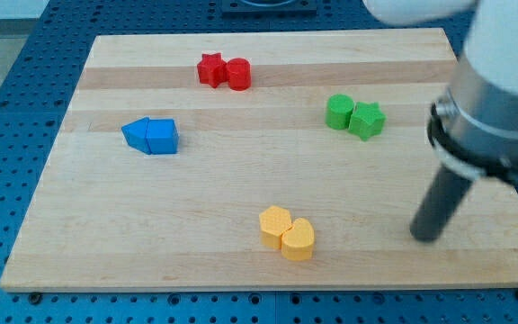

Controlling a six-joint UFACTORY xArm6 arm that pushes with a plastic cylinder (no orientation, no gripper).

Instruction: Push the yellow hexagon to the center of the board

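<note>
Here a big wooden board (pixel 241 153) is seen, lying on a blue table (pixel 7 99) full of little holes. At the view's right the arm's fat grey body (pixel 497 108) is seen, with the dark rod hanging under it. The tip (pixel 425 237) is set down on the board near the view's bottom right, well apart from every block. No gripper is there to be opened or shut; only a rod is carried, and nothing is held by it.

Smaller things are spread about in pairs. Two blue blocks (pixel 151 136) are found at the view's left, touching. A green round block (pixel 338 112) and a green star (pixel 367 119) are pressed together at the right. A red star (pixel 210 69) and a red round block (pixel 238 73) are seen near the top.

The yellow hexagon (pixel 275 225) is found near the view's bottom, below the middle, touching a yellow heart (pixel 299 239).

The push is judged not yet begun. Next, the tip should be brought under the hexagon, so it can be pushed up toward the middle, and the heart should be left behind
</note>
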